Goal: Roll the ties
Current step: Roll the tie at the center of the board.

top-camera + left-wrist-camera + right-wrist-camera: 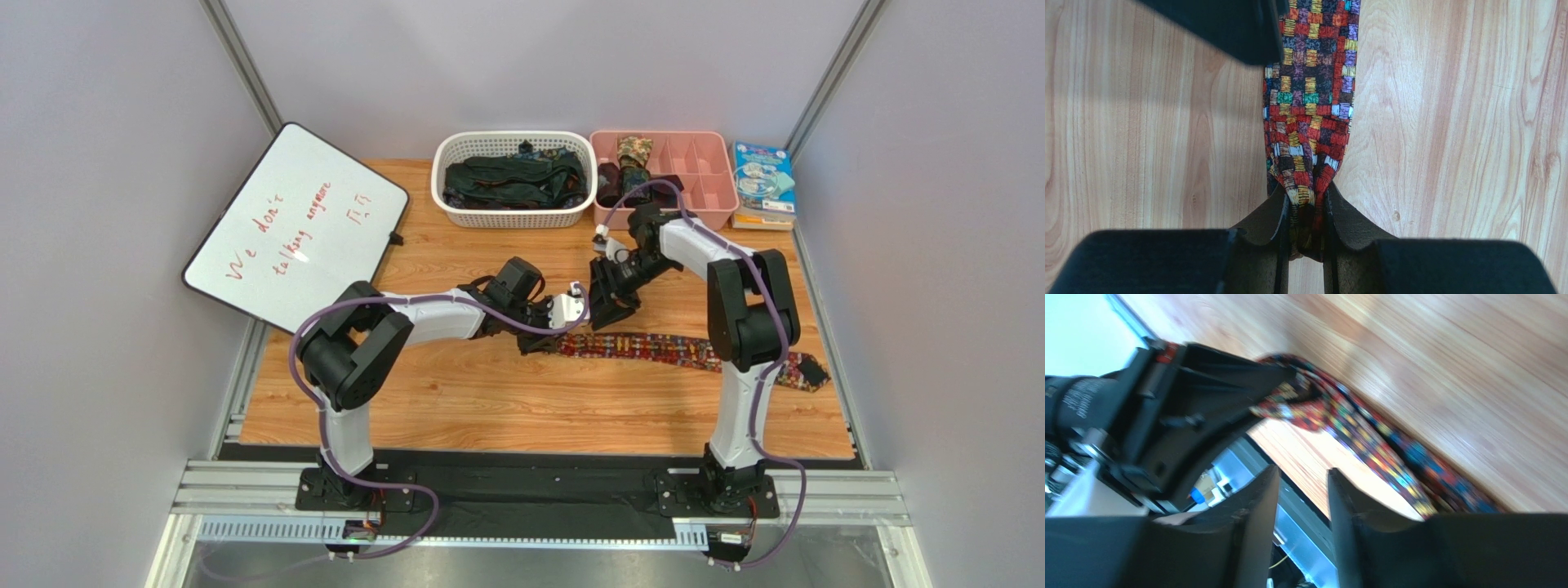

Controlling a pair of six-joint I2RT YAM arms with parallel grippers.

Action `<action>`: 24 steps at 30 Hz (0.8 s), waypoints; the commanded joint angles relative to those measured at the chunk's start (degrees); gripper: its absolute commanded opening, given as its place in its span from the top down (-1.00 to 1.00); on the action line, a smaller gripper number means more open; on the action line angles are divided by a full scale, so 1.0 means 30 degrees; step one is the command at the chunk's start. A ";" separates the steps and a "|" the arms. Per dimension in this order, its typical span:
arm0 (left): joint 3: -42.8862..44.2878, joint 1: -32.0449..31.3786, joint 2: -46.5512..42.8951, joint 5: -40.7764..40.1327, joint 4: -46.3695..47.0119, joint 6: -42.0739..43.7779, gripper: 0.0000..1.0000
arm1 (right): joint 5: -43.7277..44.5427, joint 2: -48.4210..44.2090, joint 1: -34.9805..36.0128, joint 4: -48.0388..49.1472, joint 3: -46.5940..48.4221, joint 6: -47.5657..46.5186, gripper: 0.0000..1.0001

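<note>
Pinching patterned tie [1310, 104] (left gripper [1304, 211])

The right arm [748, 316] hides a stretch of the patterned tie [648, 348].

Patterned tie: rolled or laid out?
Laid out: the patterned tie stretches flat across the table, one end pinched in the left pincer.

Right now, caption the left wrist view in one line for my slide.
The left arm's fingers pinch the end of a multicolored checked tie stretched across the wooden table.
</note>
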 commanded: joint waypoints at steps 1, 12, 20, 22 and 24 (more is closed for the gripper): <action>-0.0086 0.0104 0.0164 -0.0661 -0.1988 0.0113 0.87 | -0.1930 0.0545 0.0971 0.2582 -0.0062 0.2008 0.26; 0.0002 0.0133 0.0340 -0.0574 -0.1931 -0.0179 0.87 | -0.0732 0.1863 0.1821 0.4370 -0.1145 0.3033 0.13; 0.0031 0.0162 0.0399 -0.0603 -0.1931 -0.0326 0.87 | -0.0669 0.1486 0.1880 0.4491 -0.1759 0.2509 0.07; 0.0031 0.0220 0.0399 -0.0516 -0.1901 -0.0443 0.87 | -0.1226 0.1250 0.1822 0.4520 -0.2110 0.2334 0.08; 0.0060 0.0279 0.0399 -0.0545 -0.1872 -0.0530 0.87 | -0.1896 0.0812 0.1793 0.4927 -0.2287 0.2390 0.12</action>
